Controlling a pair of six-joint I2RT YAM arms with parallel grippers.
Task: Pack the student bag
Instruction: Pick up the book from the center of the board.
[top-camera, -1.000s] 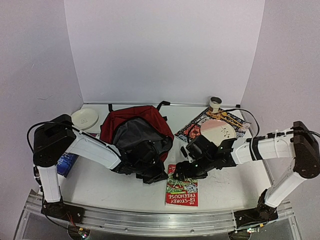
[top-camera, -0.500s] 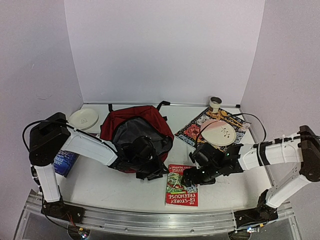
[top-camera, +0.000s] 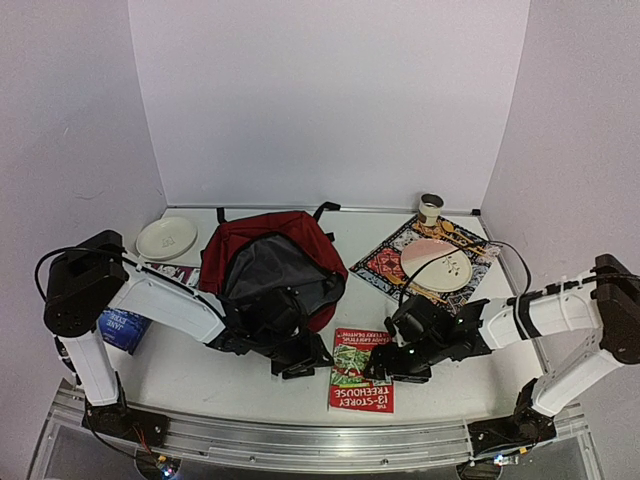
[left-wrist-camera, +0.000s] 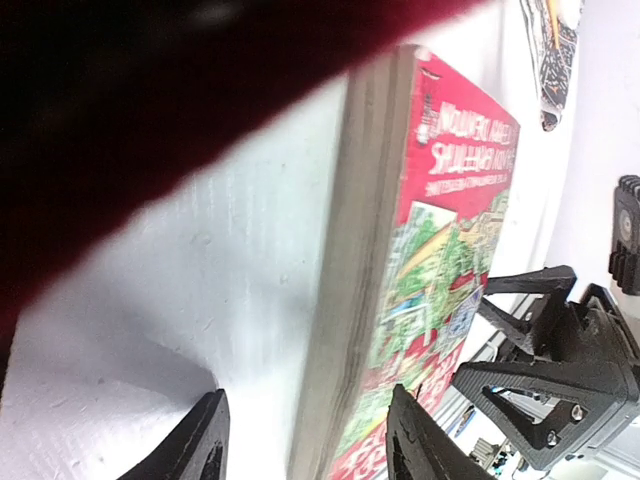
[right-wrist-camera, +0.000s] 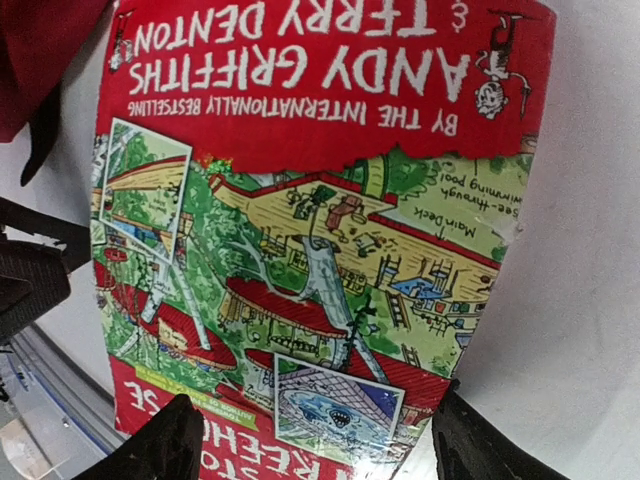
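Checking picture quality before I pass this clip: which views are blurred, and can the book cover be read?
Left wrist: the student bag fills the upper left as a dark, unfocused smear, and the book cover is soft. Right wrist: cover sharp, author names legible. Top external: even light, soft shadows, title readable.

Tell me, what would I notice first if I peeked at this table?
The big dark red student bag gaping open in the middle, showing its grey lining. Just in front lies a bright red treehouse book, with the left gripper and right gripper open on either side of it.
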